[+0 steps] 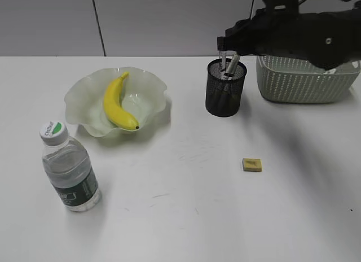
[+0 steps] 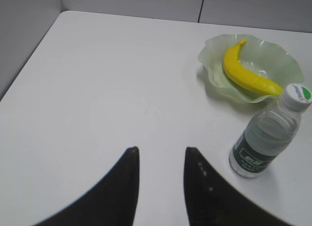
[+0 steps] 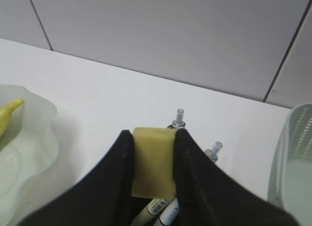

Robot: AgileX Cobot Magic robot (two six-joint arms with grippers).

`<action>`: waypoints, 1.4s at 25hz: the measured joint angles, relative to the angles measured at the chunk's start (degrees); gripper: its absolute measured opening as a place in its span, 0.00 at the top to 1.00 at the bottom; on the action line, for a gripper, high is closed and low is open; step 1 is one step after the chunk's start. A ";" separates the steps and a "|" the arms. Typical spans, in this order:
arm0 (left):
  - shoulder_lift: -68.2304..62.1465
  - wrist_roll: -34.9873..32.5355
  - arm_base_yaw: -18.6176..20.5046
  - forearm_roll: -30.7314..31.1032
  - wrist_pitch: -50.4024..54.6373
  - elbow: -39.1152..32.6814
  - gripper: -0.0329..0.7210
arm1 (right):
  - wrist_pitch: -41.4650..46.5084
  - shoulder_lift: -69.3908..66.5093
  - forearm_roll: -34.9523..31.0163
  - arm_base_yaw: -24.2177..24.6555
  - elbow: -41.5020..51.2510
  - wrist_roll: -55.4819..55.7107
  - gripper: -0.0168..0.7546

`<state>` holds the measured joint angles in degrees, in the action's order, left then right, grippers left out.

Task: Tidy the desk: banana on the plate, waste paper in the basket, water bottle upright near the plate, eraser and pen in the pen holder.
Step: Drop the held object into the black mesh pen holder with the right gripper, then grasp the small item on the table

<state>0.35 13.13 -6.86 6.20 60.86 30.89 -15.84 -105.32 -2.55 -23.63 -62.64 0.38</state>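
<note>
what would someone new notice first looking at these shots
The bright yellow banana lying in the ruffled green plate at back left stands out most. Next, the right hand pinches a yellowish eraser above the black pen holder, which has pens in it. A similar yellowish block lies on the desk, with the water bottle upright at front left.

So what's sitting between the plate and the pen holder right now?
Nothing. In the exterior view, only bare desk lies between the plate and the pen holder.
</note>
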 joint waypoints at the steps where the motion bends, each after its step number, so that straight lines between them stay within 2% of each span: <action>1: 0.00 0.00 0.00 0.00 0.00 0.00 0.64 | 0.00 -1.84 0.05 0.00 -1.51 0.00 0.71; 4: 0.00 0.00 0.00 0.00 0.00 0.00 0.64 | 0.19 -6.87 0.09 0.00 -5.07 0.00 0.69; 8: 0.00 0.00 0.00 0.00 0.00 0.00 0.64 | 3.36 -8.64 0.09 0.00 -6.40 -0.05 0.46; 10: 0.00 0.00 0.00 0.00 0.00 0.00 0.64 | 7.43 -7.24 0.14 0.00 -6.53 -0.38 0.40; 15: 0.00 0.00 0.00 0.00 0.00 0.00 0.64 | 19.87 3.42 3.86 0.00 -4.45 -2.06 0.43; 18: 0.00 0.00 0.00 -0.05 0.00 0.00 0.64 | 24.57 16.04 4.91 0.00 3.34 -2.45 0.45; 21: 0.00 0.00 0.00 -0.53 0.00 0.00 0.64 | 30.45 34.61 5.06 0.00 14.27 -2.50 0.46; 25: 0.00 0.00 0.00 -1.32 0.00 0.00 0.64 | 49.70 58.80 4.81 0.00 24.64 -2.45 0.46; 28: -0.35 -1.28 0.00 -2.27 -0.17 0.00 0.64 | 64.50 76.95 4.37 0.00 28.39 -0.72 0.46; 31: -5.21 -9.99 0.00 -6.20 -0.83 0.22 0.64 | 73.88 90.89 3.55 0.00 30.49 0.58 0.46; 35: -18.18 -23.60 -0.07 -16.22 -7.79 1.73 0.64 | 77.87 102.22 3.21 0.00 31.64 1.31 0.47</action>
<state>-17.83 -10.47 -6.94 -10.02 53.07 32.63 62.03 -3.10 0.66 -23.63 -31.00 1.69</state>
